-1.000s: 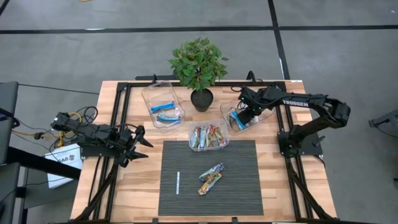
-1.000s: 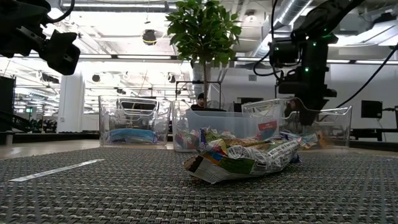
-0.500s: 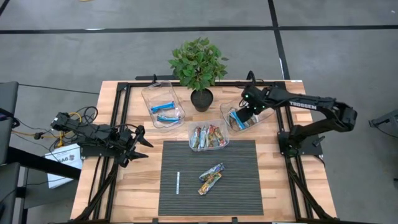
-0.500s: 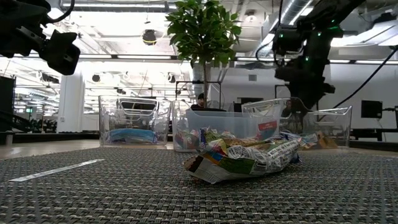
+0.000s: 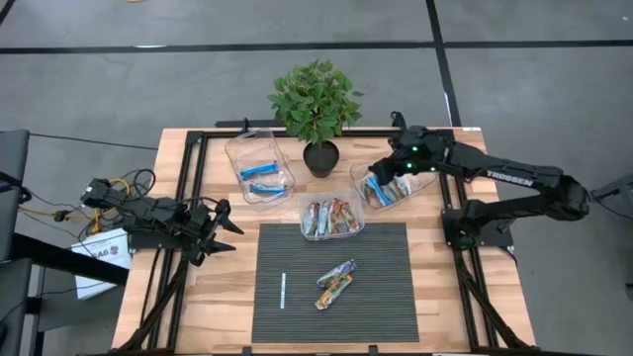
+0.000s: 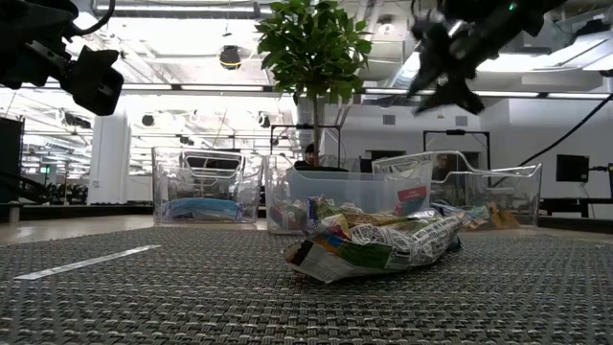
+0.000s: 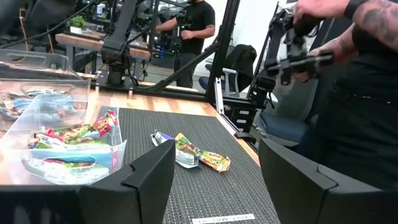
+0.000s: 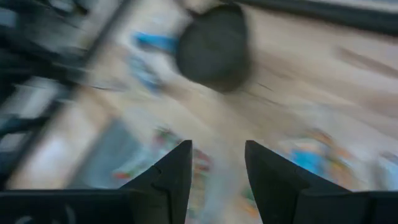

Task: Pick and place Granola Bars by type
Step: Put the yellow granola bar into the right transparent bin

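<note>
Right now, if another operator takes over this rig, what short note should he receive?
Right gripper: open, empty, raised above the clear plastic tub on the right, which holds mixed-colour wrapped bars.
Left gripper: open, empty, waiting at the left edge of the table.
Done: two blue-wrapped bars lie in the clear tub at the back left; several red-orange multicoloured bars lie in the clear middle tub.
Left: two wrapped bars lie close together on the dark ribbed mat. The thin white stick also lies on the mat.
</note>
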